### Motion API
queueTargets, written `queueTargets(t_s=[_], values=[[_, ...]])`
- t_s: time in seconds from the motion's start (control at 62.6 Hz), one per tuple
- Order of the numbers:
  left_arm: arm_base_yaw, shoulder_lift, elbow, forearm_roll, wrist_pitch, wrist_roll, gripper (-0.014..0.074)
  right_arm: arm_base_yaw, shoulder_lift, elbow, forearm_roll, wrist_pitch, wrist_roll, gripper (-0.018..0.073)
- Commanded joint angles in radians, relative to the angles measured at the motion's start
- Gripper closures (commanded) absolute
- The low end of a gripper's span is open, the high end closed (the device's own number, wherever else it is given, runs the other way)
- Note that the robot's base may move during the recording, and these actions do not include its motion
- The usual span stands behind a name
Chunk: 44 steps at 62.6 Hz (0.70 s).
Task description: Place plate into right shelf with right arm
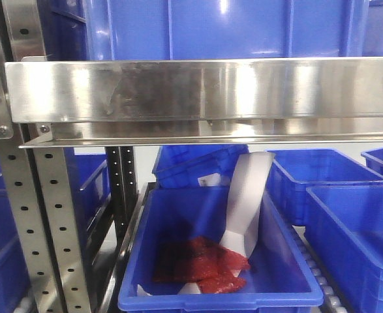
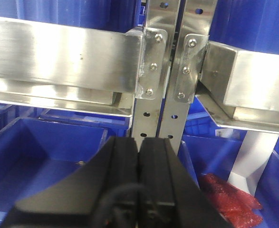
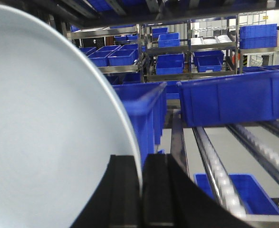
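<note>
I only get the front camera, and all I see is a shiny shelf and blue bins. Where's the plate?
Observer: The plate fills the left of the right wrist view, its rim pinched in the right gripper.
Operator: Is it near the shelf yet?
Observer: That camera looks along the right shelf, over roller tracks with blue bins on them.
Operator: What's the other gripper doing?
Observer: The left gripper is shut with nothing in it, facing the steel uprights.
Operator: Does it see the red stuff in my bin?
Observer: Yes, the red packets show at the lower right of its view.
</note>
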<state>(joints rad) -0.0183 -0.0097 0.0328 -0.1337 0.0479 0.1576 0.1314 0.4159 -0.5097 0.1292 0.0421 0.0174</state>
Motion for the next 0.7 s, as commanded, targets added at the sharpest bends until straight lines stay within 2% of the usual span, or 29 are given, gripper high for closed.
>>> queueTargets(t_s=[0.0,0.208,0.447,0.687], values=[[-0.002,-0.010,0.010,-0.008,-0.090,-0.007,0.0724,-0.004,0.113,-0.155,0.005,-0.095,0.001,0.0494],[-0.002,-0.010,0.010,-0.008,-0.090,-0.007,0.0724,0.010,0.364,-0.418,0.005,-0.090,0.002,0.0494],[-0.002,-0.010,0.010,-0.008,-0.090,-0.007,0.0724,0.095,0.649,-0.672,0.003,-0.073,-0.001,0.0494],[-0.002,-0.010,0.010,-0.008,-0.090,-0.007,0.0724,0.108,0.893,-0.882,-0.006,-0.152,-0.001,0.0494]])
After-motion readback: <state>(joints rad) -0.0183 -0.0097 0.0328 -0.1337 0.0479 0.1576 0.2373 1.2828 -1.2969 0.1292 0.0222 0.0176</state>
